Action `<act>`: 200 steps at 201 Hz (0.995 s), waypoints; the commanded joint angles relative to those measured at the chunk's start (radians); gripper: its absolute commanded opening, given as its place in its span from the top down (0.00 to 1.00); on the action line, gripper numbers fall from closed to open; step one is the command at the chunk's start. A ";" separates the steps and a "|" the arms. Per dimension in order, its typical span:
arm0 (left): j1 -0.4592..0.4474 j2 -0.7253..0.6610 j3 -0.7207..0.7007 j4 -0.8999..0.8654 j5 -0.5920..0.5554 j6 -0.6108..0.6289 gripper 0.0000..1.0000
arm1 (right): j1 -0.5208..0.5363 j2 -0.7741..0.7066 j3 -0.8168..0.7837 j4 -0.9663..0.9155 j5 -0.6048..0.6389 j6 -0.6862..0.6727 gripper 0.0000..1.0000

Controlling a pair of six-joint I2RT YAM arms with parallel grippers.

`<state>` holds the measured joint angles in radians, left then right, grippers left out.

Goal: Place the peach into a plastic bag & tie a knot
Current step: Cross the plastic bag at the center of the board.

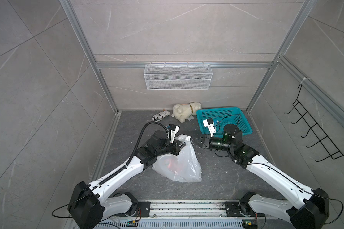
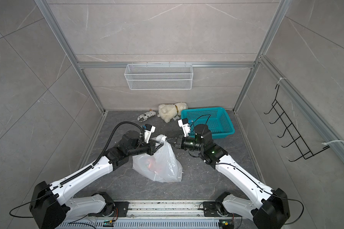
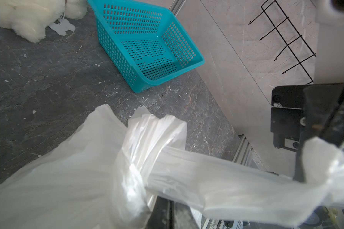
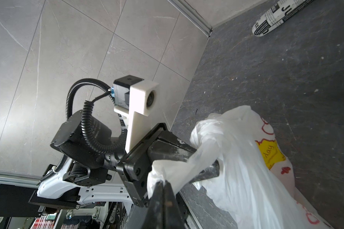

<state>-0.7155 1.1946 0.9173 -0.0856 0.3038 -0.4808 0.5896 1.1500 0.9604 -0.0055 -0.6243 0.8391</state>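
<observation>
**White strips run crosswise, knot between the claw tips**

Translucent film gathers to a neck at the top end of the plastic bag. The bag is held upright over the dark table, its long axis running up to that neck. A reddish shape, likely the peach, shows through the film low in the bag, on the left arm's side.

The knot sits at the neck, and the two handle strips leave it sideways, across the bag's axis. The left claw is clamped on one strip, just beside the knot. The right claw is clamped on the other, its tips pointing at the knot from the opposite side. Both are near, the left a shade closer to the bag's body.

From the left wrist view the knot looks formed but soft, not cinched. The coming move likely turns on this crosswise line — each claw drawing away from the other along the strips. A pull toward the robot would probably shift the bag rather than tighten the knot.
</observation>
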 commanded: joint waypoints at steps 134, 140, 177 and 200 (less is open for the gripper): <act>-0.080 -0.092 -0.099 0.233 -0.397 0.112 1.00 | 0.092 -0.012 0.041 0.065 -0.014 0.014 1.00; -0.083 -0.094 -0.101 0.234 -0.416 0.116 1.00 | 0.094 -0.011 0.041 0.069 -0.020 0.015 1.00; -0.113 -0.105 -0.120 0.270 -0.486 0.196 1.00 | 0.110 -0.003 0.053 0.029 -0.032 -0.015 1.00; -0.114 -0.106 -0.141 0.301 -0.489 0.224 1.00 | 0.113 0.001 0.066 -0.027 -0.034 -0.054 1.00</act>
<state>-0.8272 1.1130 0.7921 0.1253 -0.1333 -0.3264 0.6945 1.1500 0.9859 0.0147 -0.6361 0.8337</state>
